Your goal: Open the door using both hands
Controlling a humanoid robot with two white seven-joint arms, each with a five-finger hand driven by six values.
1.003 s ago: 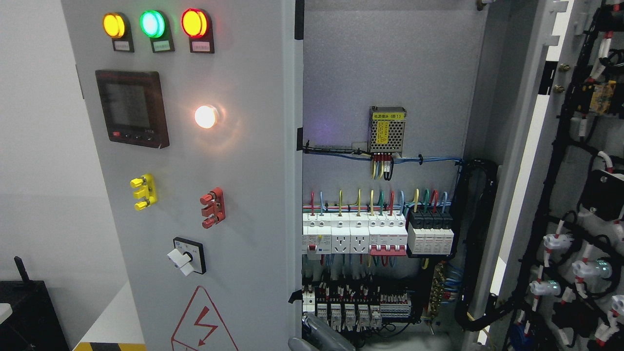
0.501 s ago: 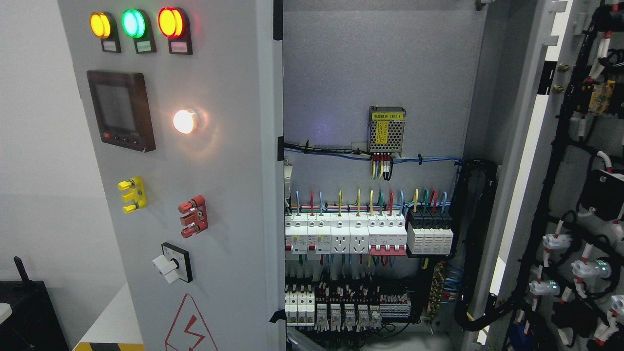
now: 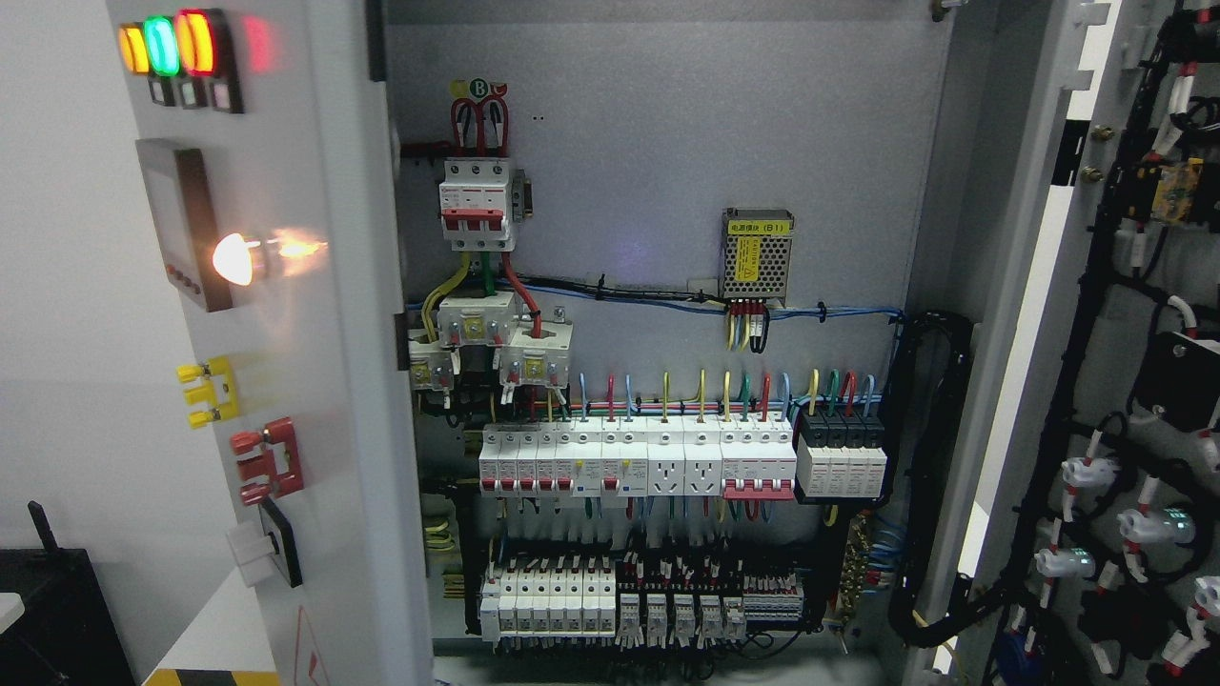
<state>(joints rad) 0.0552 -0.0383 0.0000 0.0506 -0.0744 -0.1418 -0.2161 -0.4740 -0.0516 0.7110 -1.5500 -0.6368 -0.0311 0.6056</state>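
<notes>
- Left door [image 3: 315,381], at nine o'clock, stands swung wide; right door [image 3: 1096,381], at three o'clock, is open too.
- No hands show, so their grip cannot be told.
- Loose doors might swing back or bump wires [image 3: 667,391].

Opening: you get a wide gap between left door [image 3: 315,381] and right door [image 3: 1077,333].
Obstacles: breakers [image 3: 639,462] and cables [image 3: 929,476] crowd your way inside.

Both cabinet doors [image 3: 315,381] stand open, exposing breakers [image 3: 634,462] and wiring.
</notes>
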